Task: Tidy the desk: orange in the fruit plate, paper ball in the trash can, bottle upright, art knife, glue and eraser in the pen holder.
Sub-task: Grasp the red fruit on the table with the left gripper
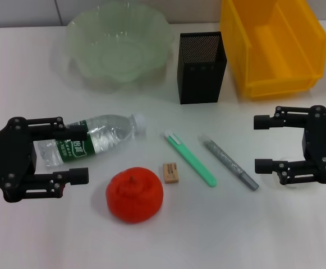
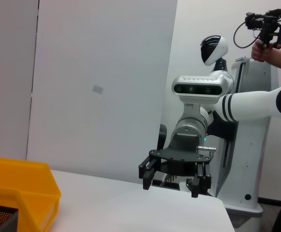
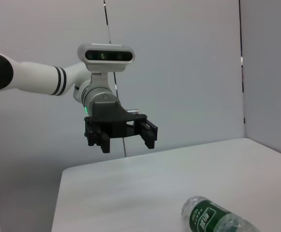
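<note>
Left gripper: fingers spread wide, straddling lying bottle. Right gripper: fingers spread wide, holding nothing. Orange: on worktop.

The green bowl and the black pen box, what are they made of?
The green bowl looks like thin, see-through plastic: glossy, wavy-rimmed, with the table showing through. The black pen box looks like matte metal mesh, since tiny holes cover its walls.

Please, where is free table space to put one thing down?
Bare table lies in front of the orange, eraser and glue, and between bottle and fruit plate. It is crowded in the middle row, between the open left claw and open right claw.
</note>
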